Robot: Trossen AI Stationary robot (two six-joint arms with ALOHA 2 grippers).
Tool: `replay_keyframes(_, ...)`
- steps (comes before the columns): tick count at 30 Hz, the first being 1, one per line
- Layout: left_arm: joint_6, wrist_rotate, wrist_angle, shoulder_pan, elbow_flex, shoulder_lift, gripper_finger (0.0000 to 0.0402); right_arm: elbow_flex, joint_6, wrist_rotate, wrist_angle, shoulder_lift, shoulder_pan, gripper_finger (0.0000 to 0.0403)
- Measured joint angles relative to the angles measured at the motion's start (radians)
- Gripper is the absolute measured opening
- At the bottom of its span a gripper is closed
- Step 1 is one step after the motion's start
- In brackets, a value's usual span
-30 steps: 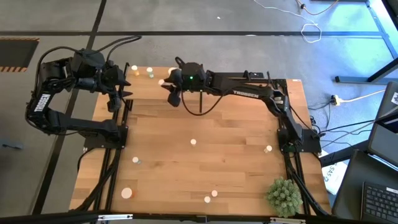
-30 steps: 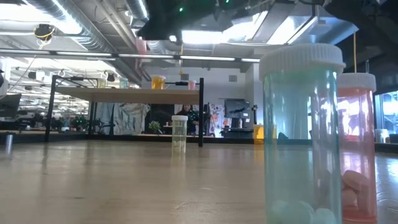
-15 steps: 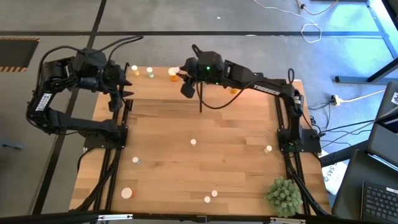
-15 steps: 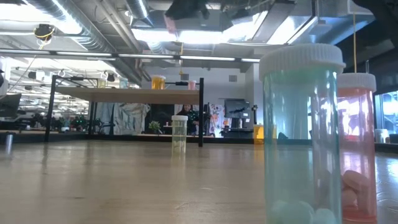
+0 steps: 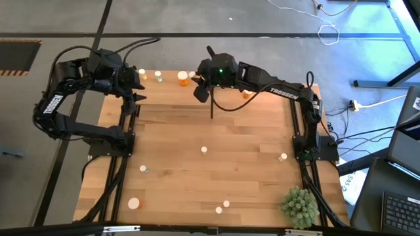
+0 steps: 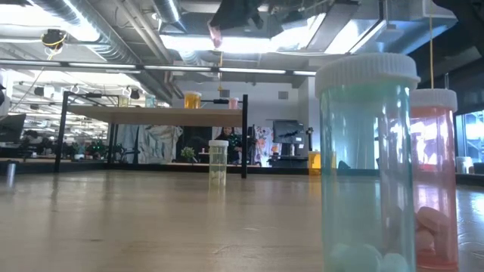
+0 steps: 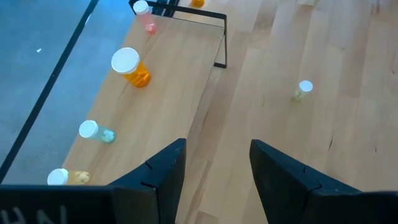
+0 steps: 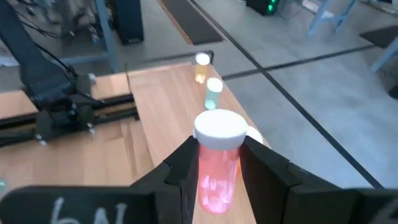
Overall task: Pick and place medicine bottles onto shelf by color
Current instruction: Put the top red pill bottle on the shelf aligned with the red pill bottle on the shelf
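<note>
My right gripper [image 5: 200, 90] hangs above the light wooden shelf [image 5: 167, 92] at the table's far edge, shut on a pink medicine bottle [image 8: 217, 174] with a white cap. The low view shows this gripper [image 6: 234, 15] high over the shelf top [image 6: 151, 113]. Standing on the shelf are an orange bottle [image 7: 130, 65], a pink one [image 7: 144, 12], a green one [image 7: 93, 130] and a yellowish one [image 7: 62, 177]. My left gripper [image 5: 136, 94] is open and empty over the shelf's left end [image 7: 168, 81]. My right gripper pinches the pink bottle's body just under the white cap [image 8: 219, 127], one finger [image 8: 183, 162] on each side. The fingers reach in from the table's right, slanting a little downward. The bottle is roughly upright, cap up, lifted clear above the shelf.
Loose bottles stand on the tabletop: one mid-table [image 5: 204, 149], one at the right [image 5: 283, 157], several near the front edge [image 5: 134, 203]. A spiky green plant ball [image 5: 300, 206] sits front right. Close to the low camera stand a teal bottle [image 6: 367, 159] and a pink one [image 6: 432, 174].
My right gripper has risen and moved toward the table's right along the shelf, tipping nearer to level, carrying the pink bottle clear of the shelf. My left gripper has shifted slightly toward the table's right, still open.
</note>
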Motion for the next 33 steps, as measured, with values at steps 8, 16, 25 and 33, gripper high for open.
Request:
replay_keyframes(8,0.000,0.000,0.000,0.000,0.000,0.011,0.0173,0.000,0.029,0.060,-0.083,-0.001,0.000,0.0113)
replay_keyframes(16,0.000,0.000,-0.001,0.000,0.000,0.010,0.0173,0.000,0.049,0.142,-0.159,-0.053,0.001,0.0113)
replay_keyframes(25,0.051,0.000,0.000,0.000,0.000,0.010,0.0173,-0.282,0.131,0.146,0.038,-0.198,0.007,0.0113)
replay_keyframes(33,0.052,0.000,0.036,0.000,0.000,0.022,0.0173,-0.729,0.057,0.060,0.751,-0.303,0.008,0.0113)
